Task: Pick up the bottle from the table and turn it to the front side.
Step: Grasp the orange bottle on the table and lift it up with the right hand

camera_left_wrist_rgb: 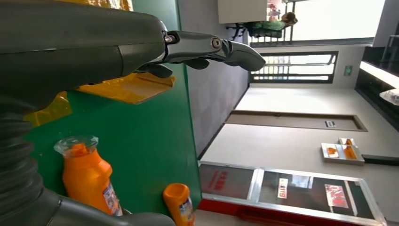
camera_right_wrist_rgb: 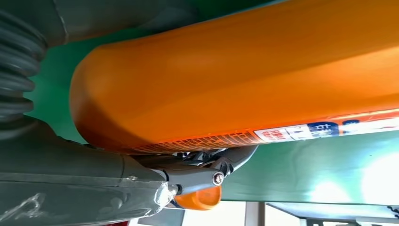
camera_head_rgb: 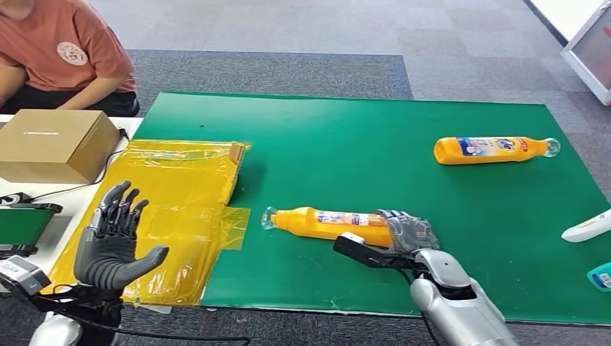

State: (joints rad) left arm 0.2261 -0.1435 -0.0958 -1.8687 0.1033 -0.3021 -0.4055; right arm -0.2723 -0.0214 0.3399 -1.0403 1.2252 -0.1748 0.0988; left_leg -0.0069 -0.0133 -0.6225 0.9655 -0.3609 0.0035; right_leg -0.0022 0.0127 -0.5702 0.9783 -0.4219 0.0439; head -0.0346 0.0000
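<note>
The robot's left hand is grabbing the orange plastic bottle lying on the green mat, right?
Not quite: the right hand is on the orange plastic bottle lying on the green mat, as the head view shows. The left hand holds nothing, fingers spread.

Silver arms, dark grey left hand [camera_head_rgb: 112,241], black cables, visible screws.

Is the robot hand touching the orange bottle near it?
Touching. In the right wrist view the right robot hand is wrapped around the bottle, with fingers pressed against its underside. The head view shows the same.
</note>
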